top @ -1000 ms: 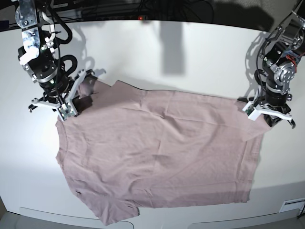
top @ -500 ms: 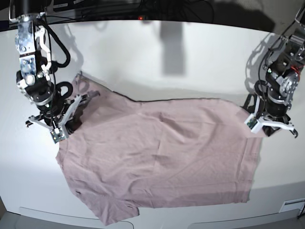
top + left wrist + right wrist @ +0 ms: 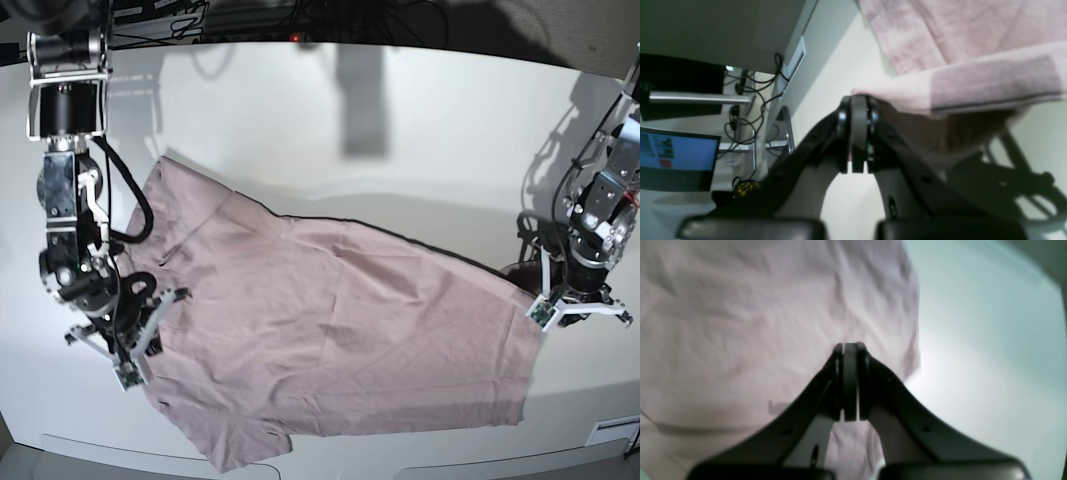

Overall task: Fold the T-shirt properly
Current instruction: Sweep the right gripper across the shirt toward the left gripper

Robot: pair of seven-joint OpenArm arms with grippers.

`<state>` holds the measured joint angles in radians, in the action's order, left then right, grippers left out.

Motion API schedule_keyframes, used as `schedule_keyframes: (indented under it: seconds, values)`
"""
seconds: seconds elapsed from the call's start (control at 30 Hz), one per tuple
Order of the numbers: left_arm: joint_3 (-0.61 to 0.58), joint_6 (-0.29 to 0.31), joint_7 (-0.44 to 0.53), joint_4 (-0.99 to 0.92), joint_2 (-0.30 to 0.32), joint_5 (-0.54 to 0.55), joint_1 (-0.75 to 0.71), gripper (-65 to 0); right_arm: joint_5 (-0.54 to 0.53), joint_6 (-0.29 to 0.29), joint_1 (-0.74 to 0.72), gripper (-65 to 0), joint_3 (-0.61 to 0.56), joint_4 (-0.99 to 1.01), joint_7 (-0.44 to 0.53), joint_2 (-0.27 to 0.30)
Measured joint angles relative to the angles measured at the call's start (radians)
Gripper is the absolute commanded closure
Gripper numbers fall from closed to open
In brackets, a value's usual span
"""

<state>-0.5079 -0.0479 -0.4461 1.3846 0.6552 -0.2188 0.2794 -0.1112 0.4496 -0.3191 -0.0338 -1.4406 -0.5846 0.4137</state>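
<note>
Fingers: my left gripper (image 3: 582,308) is pinched onto the T-shirt (image 3: 340,330), at one far corner; my right gripper is shut but empty. Shirt on the table (image 3: 400,110), long axis running arm to arm; near hem lies toward me.

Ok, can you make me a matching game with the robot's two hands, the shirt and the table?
Things:
1. left hand
2. right hand
3. T-shirt
4. table

Descriptions:
A. white and flat
B. dusty pink, spread out with wrinkles
C. shut on the shirt's edge, on the right side of the base view
D. shut on nothing, on the left side of the base view

Pairs: 1-C, 2-D, 3-B, 4-A
</note>
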Motion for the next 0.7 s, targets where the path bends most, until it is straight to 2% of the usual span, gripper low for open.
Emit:
schedule_keyframes:
  seconds: [0.03,0.17,0.3,0.33,0.37,0.43,0.47,0.5,0.57,0.7]
  values:
    - [0.0,0.0,0.008,-0.018,-0.009,0.0,0.011,0.0,0.0,0.0,-0.013,0.0,-0.021,-0.001,0.0,-0.001]
    - [0.0,0.0,0.013,-0.06,-0.027,0.003,0.037,0.0,-0.015,0.001,-0.03,0.0,-0.114,-0.001,-0.135,0.0]
    - [0.0,0.0,0.013,-0.059,-0.027,0.003,0.031,0.0,-0.008,0.018,-0.028,0.0,-0.134,0.0,-0.245,-0.001]
    - [0.0,0.0,0.013,-0.059,-0.027,0.003,0.028,0.0,0.024,0.062,-0.032,-7.2,-0.132,0.0,-0.28,0.003]
    - [0.0,0.0,0.013,-0.059,-0.027,0.005,0.026,0.0,0.005,0.099,-0.034,-15.4,-0.134,-0.001,-0.318,0.018]
    - [0.0,0.001,-0.003,-0.059,-0.027,0.026,0.026,0.0,-0.121,0.193,-0.035,-29.1,-0.15,-0.001,-0.394,0.066]
    - [0.0,0.001,-0.002,-0.059,-0.027,0.026,0.025,0.0,-0.186,0.232,-0.033,-33.9,-0.166,-0.001,-0.446,0.089]
    - [0.0,0.001,-0.002,-0.059,-0.027,0.026,0.026,0.0,-0.245,0.244,-0.032,-36.8,-0.191,-0.001,-0.49,0.111]
    - [0.0,0.0,0.001,-0.059,-0.028,0.025,0.026,0.0,-0.288,0.245,-0.013,-37.9,-0.26,-0.001,-0.49,0.143]
    - [0.0,0.0,-0.006,-0.059,-0.029,0.026,0.026,0.0,-0.239,0.245,0.034,-37.9,-0.43,-0.001,-0.437,0.154]
